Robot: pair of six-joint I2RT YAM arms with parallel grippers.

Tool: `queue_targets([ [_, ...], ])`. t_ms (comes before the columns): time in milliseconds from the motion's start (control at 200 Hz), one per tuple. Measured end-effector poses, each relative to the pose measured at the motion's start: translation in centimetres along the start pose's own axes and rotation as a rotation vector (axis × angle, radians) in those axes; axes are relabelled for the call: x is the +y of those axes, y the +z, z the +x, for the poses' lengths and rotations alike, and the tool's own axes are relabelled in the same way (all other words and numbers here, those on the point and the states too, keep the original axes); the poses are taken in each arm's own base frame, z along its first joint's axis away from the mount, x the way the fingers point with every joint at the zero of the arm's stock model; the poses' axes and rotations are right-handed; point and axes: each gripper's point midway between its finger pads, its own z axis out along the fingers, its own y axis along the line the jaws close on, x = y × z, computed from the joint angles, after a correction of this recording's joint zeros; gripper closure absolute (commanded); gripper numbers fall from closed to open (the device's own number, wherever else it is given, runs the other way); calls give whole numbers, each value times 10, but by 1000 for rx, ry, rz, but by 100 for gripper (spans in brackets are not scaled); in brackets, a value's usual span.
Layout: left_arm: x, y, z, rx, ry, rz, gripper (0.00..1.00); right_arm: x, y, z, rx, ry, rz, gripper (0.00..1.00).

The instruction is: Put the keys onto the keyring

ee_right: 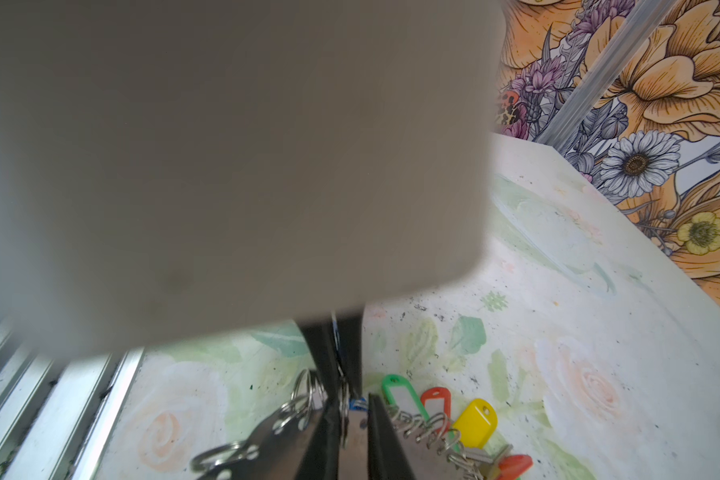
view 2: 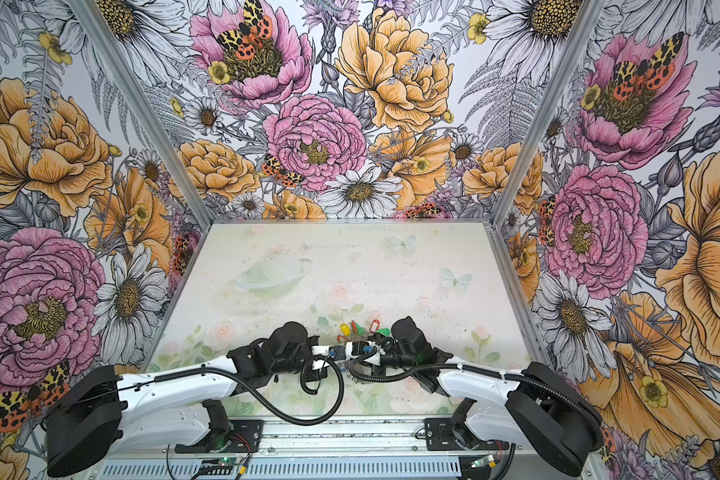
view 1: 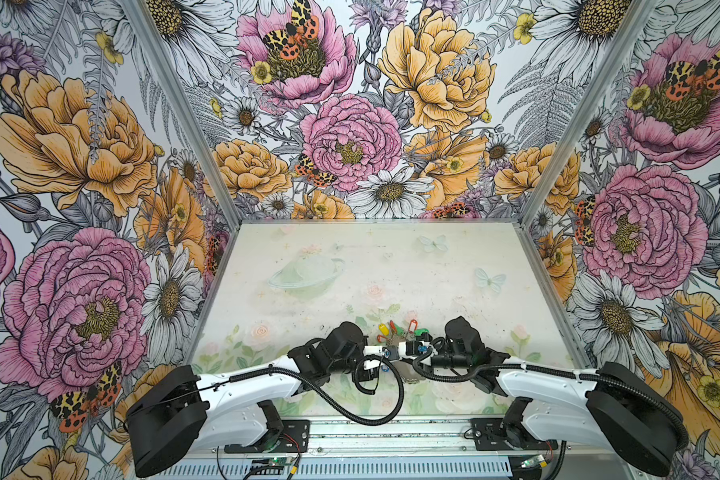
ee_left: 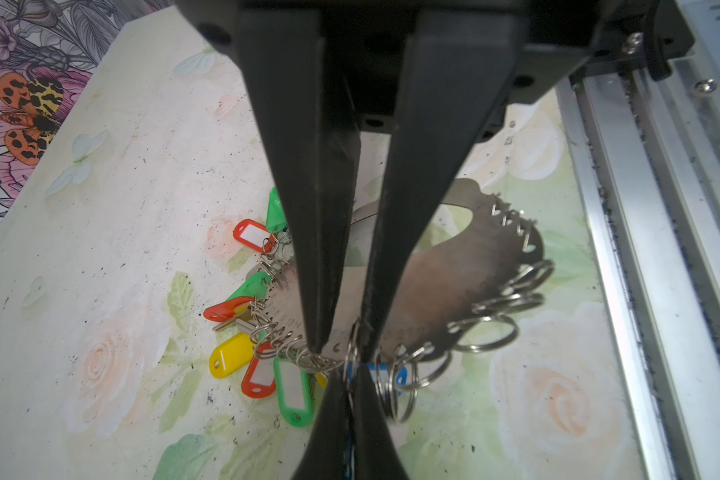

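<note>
keyring [ee_left: 433, 291] is held up over the bench [ee_left: 142, 208] by the front rail [ee_left: 641, 249]. left hand [ee_left: 344, 351] clenched on a small ring [ee_left: 352, 336] at its edge; right hand [ee_right: 352, 401] pinching the blue tag [ee_left: 381, 372], tip to tip with it. risk, as i see it: ring twists or springs free, tag misses the gap; tips could collide.

I see red, green, yellow and blue keys [ee_left: 258, 376], a dull grey keyring [ee_left: 454, 270], a pale desk [ee_left: 121, 249] printed with faded roses and butterflies, and walls [view 1: 350, 124] in loud pink, orange and white florals
</note>
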Motion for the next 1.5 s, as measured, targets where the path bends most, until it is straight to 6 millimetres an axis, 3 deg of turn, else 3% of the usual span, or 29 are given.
queue_targets([
  [636,-3,-6,-6,-50,-22,31,100,2,-1,4,-18,5,11,83],
  [731,-4,-6,-7,-55,-24,35,100,2,-1,2,-25,8,11,85],
  [911,-3,-6,-8,-59,-24,35,100,4,0,0,-35,22,-1,100],
  [1091,1,-6,-9,-67,-42,24,100,3,-1,-1,-55,37,11,100],
  [1501,18,-21,-37,-204,-69,-29,86,-8,-20,-29,-255,76,80,100],
])
